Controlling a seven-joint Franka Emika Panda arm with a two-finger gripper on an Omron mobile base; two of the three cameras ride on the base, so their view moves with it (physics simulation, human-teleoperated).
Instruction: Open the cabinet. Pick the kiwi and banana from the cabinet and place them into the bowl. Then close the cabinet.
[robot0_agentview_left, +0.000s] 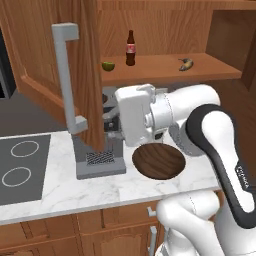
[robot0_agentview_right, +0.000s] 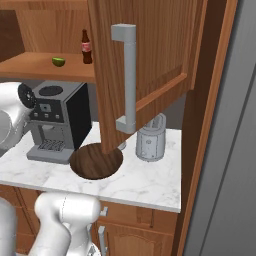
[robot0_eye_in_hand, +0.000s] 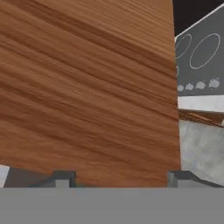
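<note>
The cabinet (robot0_agentview_left: 165, 30) is standing with both doors swung out, so the shelf is showing. The bowl (robot0_agentview_left: 159, 161) is sitting empty on the marble counter (robot0_agentview_left: 60, 185) right beside the coffee machine (robot0_agentview_right: 55, 120). The banana (robot0_agentview_left: 186, 63) is lying at the right end of the shelf, long axis running roughly front to back, and the kiwi (robot0_agentview_left: 108, 65) is sitting left of the brown bottle (robot0_agentview_left: 130, 48).

The gripper (robot0_eye_in_hand: 118, 177) is hanging low, nose against the left door's wood — fingertips spread wide, holding nothing. Both fruits are lying well above and behind it, so I'm guessing it needs to back off and climb — kiwi's the nearer one.
</note>
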